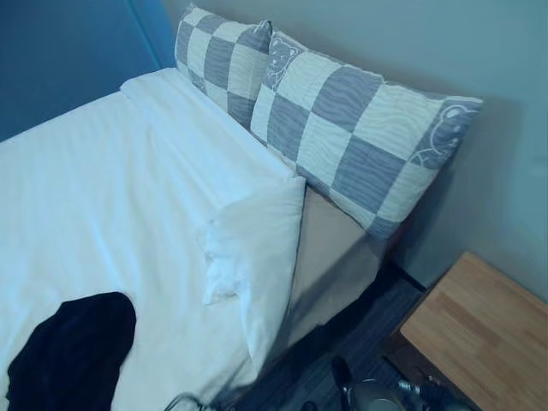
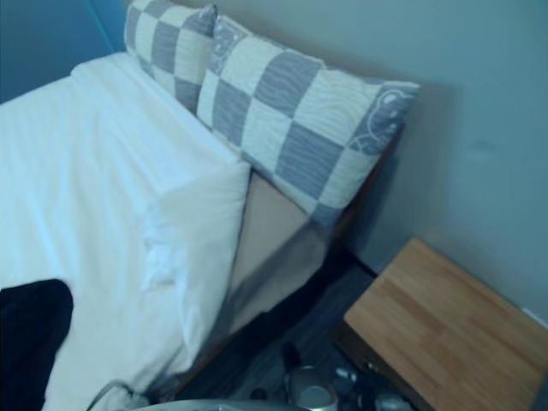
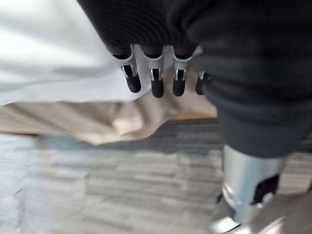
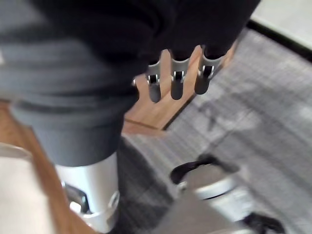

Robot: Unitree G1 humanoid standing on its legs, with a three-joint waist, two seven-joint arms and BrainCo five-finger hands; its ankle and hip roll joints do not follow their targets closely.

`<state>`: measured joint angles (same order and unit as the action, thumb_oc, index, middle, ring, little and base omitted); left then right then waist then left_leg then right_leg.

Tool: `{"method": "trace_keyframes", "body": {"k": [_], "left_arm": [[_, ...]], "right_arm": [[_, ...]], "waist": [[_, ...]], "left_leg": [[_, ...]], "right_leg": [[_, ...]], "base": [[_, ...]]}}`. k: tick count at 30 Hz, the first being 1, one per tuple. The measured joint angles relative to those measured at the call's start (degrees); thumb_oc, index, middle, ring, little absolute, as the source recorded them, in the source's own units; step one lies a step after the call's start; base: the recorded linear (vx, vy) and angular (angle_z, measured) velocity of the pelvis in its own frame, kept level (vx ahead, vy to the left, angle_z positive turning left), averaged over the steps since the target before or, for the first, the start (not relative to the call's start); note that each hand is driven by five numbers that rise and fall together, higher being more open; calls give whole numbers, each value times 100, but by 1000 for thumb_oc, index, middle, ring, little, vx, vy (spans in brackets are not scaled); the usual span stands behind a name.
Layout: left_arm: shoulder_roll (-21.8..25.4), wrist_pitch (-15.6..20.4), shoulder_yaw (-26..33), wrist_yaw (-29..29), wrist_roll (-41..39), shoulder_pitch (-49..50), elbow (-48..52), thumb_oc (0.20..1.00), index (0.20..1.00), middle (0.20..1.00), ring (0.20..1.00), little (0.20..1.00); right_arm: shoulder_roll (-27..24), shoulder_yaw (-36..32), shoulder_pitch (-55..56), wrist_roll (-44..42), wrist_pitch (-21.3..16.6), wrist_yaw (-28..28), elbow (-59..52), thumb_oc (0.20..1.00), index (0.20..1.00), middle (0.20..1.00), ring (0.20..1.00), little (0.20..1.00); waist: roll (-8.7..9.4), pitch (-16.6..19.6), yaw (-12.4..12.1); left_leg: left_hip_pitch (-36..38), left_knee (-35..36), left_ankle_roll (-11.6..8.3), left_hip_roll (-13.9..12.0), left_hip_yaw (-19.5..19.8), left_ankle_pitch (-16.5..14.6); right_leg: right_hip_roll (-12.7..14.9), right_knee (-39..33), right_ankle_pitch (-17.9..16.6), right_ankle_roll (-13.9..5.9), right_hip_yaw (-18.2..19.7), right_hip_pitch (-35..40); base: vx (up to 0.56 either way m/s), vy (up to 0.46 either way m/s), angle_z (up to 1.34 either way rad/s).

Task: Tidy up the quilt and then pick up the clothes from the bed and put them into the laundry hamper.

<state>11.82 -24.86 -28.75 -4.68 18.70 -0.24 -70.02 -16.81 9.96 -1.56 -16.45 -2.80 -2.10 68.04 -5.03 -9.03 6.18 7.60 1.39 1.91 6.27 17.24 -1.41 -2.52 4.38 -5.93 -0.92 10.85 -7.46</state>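
Spread flat over the bed (image 1: pixel 334 257), white quilt (image 1: pixel 94 197), its corner at 3 o'clock folded back into a rumpled flap beside the bare tan sheet; at 7 o'clock on the quilt, dark clothes (image 1: pixel 73 351) in a heap, touched by no hand. At 12 to 2 o'clock against the wall, two checked pillows (image 1: pixel 351 137), and at 4 o'clock beside the bed, a wooden nightstand (image 1: pixel 479 330). Left hand (image 3: pixel 156 73) above the floor (image 3: pixel 97 185) near the bed edge and right hand (image 4: pixel 178 73) near the nightstand corner, fingers of both straight, released, grasping nothing.
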Motion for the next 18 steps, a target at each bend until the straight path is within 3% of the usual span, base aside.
{"method": "trace_keyframes", "body": {"k": [2, 3, 4, 5, 6, 7, 8, 9, 11, 12, 13, 14, 15, 18], "left_arm": [[74, -74, 57, -31, 11, 166, -57, 1000, 1000, 1000, 1000, 1000], [93, -42, 300, 101, 33, 304, -105, 1000, 1000, 1000, 1000, 1000], [54, 14, 394, 175, 153, 165, -262, 1000, 1000, 1000, 1000, 1000], [78, 83, 374, 300, 381, -52, -336, 1000, 1000, 1000, 1000, 1000], [87, 81, 324, 329, 453, -8, -287, 1000, 1000, 1000, 1000, 1000], [78, 53, 335, 347, 492, -11, -307, 1000, 1000, 1000, 1000, 1000], [89, 33, 359, 335, 470, -67, -306, 1000, 1000, 1000, 1000, 1000], [96, -33, 407, 327, 414, -119, -294, 1000, 1000, 1000, 1000, 1000], [55, -147, 646, 260, 221, -49, -288, 1000, 1000, 1000, 1000, 1000], [5, -154, 675, 257, 229, 0, -281, 1000, 1000, 1000, 1000, 1000], [-108, -166, 673, 269, 285, 49, -201, 1000, 1000, 1000, 1000, 1000], [-196, -138, 656, 300, 387, 109, -158, 1000, 1000, 1000, 1000, 1000], [-182, -112, 605, 414, 551, 128, -48, 1000, 1000, 1000, 1000, 1000], [-88, -51, 545, 594, 674, 17, 39, 1000, 1000, 1000, 1000, 1000]], "right_arm": [[17, -52, -74, 0, 17, 8, 20, 1000, 1000, 1000, 1000, 1000], [134, -63, -38, -5, 120, -5, -132, 1000, 1000, 1000, 1000, 1000], [139, 14, 202, -9, 207, -49, -282, 1000, 1000, 1000, 1000, 1000], [190, 158, 473, -24, 357, -37, -81, 1000, 1000, 1000, 1000, 1000], [208, 185, 418, -44, 384, -50, -9, 1000, 1000, 1000, 1000, 1000], [222, 177, 345, -176, 365, -74, -78, 1000, 1000, 1000, 1000, 1000], [196, 130, 282, -223, 361, -85, -187, 1000, 1000, 1000, 1000, 1000], [168, 48, 176, -232, 369, -84, -180, 1000, 1000, 1000, 1000, 1000], [125, -192, 81, -268, 387, -88, -182, 1000, 1000, 1000, 1000, 1000], [31, -301, 83, -269, 370, -88, -189, 1000, 1000, 1000, 1000, 1000], [-213, -318, 84, -269, 371, -86, -233, 1000, 1000, 1000, 1000, 1000], [-392, -332, 105, -260, 390, -84, -243, 1000, 1000, 1000, 1000, 1000], [-411, -365, 136, -259, 438, -82, -215, 1000, 1000, 1000, 1000, 1000], [-329, -382, 261, -259, 510, -66, -159, 1000, 1000, 1000, 1000, 1000]], "waist": [[88, -85, -24], [90, -153, -114], [118, -161, -157], [313, -99, -269], [342, -82, -212], [397, -96, 122], [422, -122, 199], [455, -178, 115], [573, -263, 40], [554, -287, 36], [300, -317, 31], [-8, -350, 25], [-127, -329, 51], [-271, -318, 133]], "left_leg": [[-372, -602, -39, 194, -286, -206], [-381, -442, -341, 30, -487, 98], [-485, -675, -761, -2, -321, 214], [-565, -1084, -857, 191, -595, 266], [-587, -1091, -722, 97, -1006, 156], [-833, -1322, -482, -275, -2270, -273], [-1009, -1339, -461, -496, -2615, -355], [-1049, -1243, -452, -733, -2878, -368], [-914, -906, -506, -1129, -3128, -327], [-811, -683, -547, -1234, -3128, -241], [-734, -414, -408, -1375, -3104, 137], [-686, -299, -399, -1473, -3038, 512], [-588, -47, -426, -1429, -2884, 512], [-608, 223, -396, -1301, -2680, 486]], "right_leg": [[173, -165, -49, 73, 84, 154], [294, -337, 16, 113, -207, 503], [390, -524, 43, 142, -514, 760], [557, -776, 137, 209, -1088, 1089], [579, -772, 281, 326, -1298, 1095], [576, -942, 289, 398, -1956, 1150], [576, -900, 301, 416, -2233, 1083], [568, -890, 287, 417, -2309, 1016], [619, -878, 205, 364, -2543, 1017], [660, -864, 225, 333, -2635, 1075], [627, -720, 346, 154, -2696, 1072], [543, -569, 441, 38, -2736, 1057], [512, -460, 561, -72, -2634, 1011], [468, -338, 666, -83, -2091, 877]], "base": [[190, -358, 32], [263, -477, 79], [118, -286, 168], [-24, -74, 180], [-54, -80, 235], [-35, -24, 212], [-55, -20, 198], [-32, 0, 111], [-21, 23, 63], [16, 82, 62], [40, 112, 47], [45, 125, 43], [28, 96, 40], [12, 93, 53]]}}
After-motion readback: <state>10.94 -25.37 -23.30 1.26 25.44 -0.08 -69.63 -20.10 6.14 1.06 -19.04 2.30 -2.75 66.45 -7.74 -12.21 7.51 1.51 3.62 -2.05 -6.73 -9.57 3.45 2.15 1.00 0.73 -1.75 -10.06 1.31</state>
